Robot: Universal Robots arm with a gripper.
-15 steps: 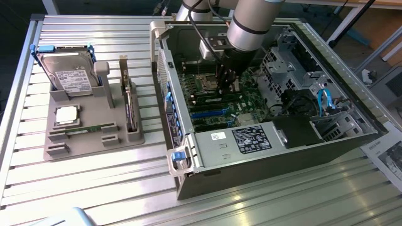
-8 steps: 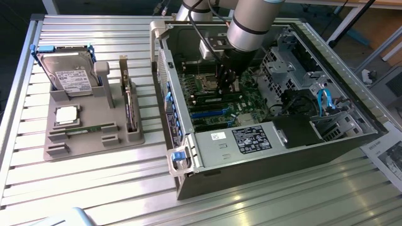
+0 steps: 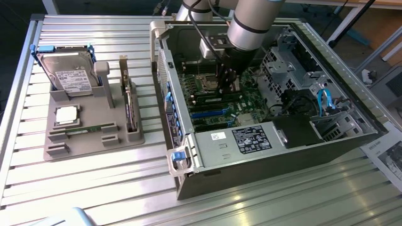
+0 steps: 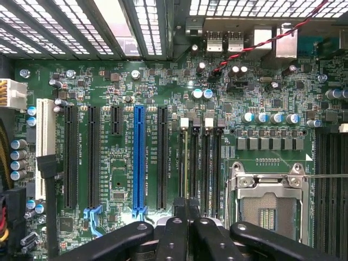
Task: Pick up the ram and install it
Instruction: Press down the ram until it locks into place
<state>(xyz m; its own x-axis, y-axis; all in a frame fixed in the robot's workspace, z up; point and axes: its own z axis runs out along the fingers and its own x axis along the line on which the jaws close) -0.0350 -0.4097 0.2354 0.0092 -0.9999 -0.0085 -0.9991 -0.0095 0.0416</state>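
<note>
The gripper (image 3: 227, 75), fingers closed with nothing visibly between them, hangs inside the open computer case (image 3: 264, 155) above the motherboard (image 4: 163, 81). One ram (image 3: 84, 128) lies in the grey holder (image 3: 94, 141) outside.

We are looking at a robotics lab or test workshop: an open desktop computer case (image 3: 264, 117) lies on its side on a ribbed aluminium-profile workbench (image 3: 94, 183), with an industrial robot arm (image 3: 251, 23) reaching into it. Beside the case we see a grey moulded fixture (image 3: 88, 117) holding computer parts, among them a hard drive (image 3: 69, 70). Inside the case we see the bare green motherboard (image 4: 163, 98) with its slots.
</note>
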